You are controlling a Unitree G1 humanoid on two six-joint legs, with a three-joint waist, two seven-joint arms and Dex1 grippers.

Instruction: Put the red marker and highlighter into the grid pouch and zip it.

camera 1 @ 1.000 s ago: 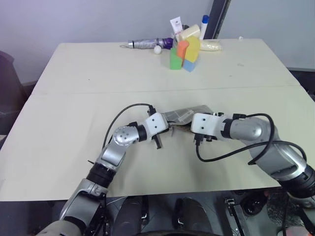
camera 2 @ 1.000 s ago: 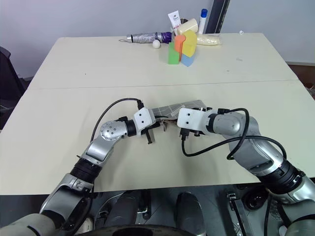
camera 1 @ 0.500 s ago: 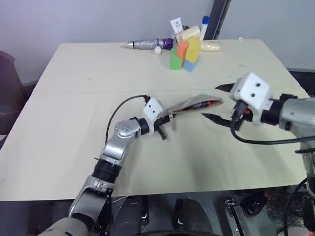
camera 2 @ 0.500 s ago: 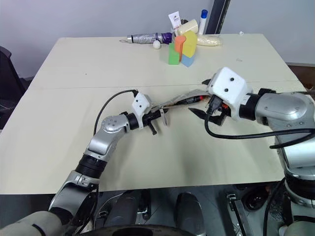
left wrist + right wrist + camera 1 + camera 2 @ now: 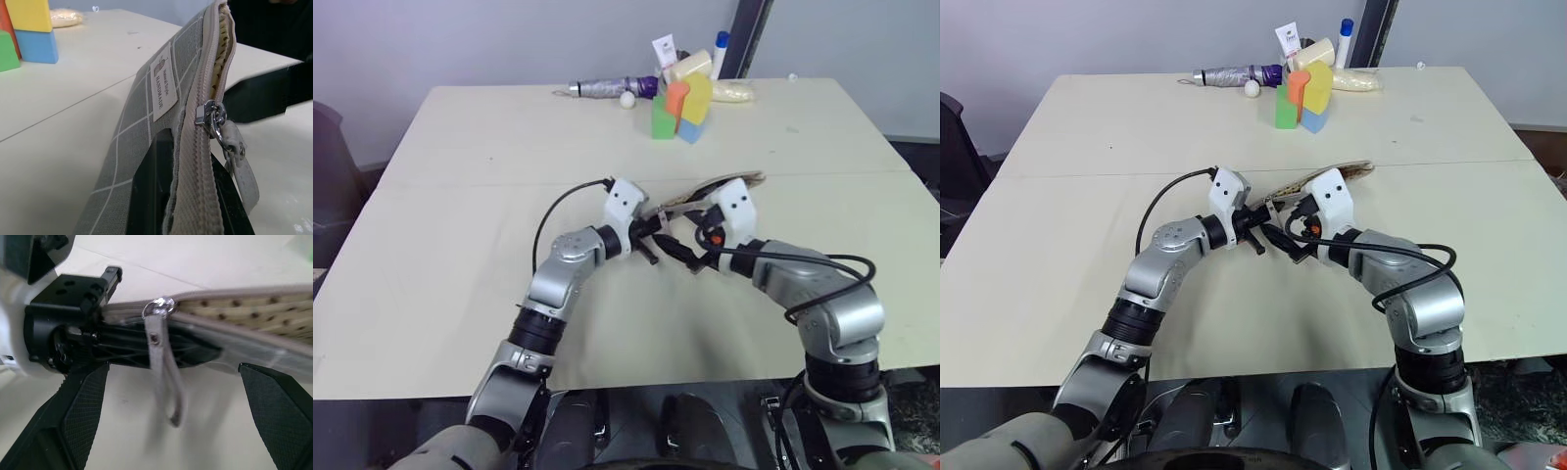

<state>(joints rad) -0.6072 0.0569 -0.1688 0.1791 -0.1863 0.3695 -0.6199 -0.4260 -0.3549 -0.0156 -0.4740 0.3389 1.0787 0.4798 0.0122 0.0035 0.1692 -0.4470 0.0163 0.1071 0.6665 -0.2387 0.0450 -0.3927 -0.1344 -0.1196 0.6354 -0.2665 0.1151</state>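
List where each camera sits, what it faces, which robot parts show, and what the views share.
Left eye, right eye: head-mounted, looking down over the table; both arms meet at the grid pouch.
Left wrist: along the left gripper, shut on the pouch end by the zipper pull.
Right wrist: along the open right gripper, facing the pull and the left gripper.
Shared: the pouch and its pull.

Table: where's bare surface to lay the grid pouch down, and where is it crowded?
The table is bare on both sides of the arms and in the wide middle band between the grid pouch and the coloured blocks. The far edge is crowded: blocks, umbrella, white ball, tube.
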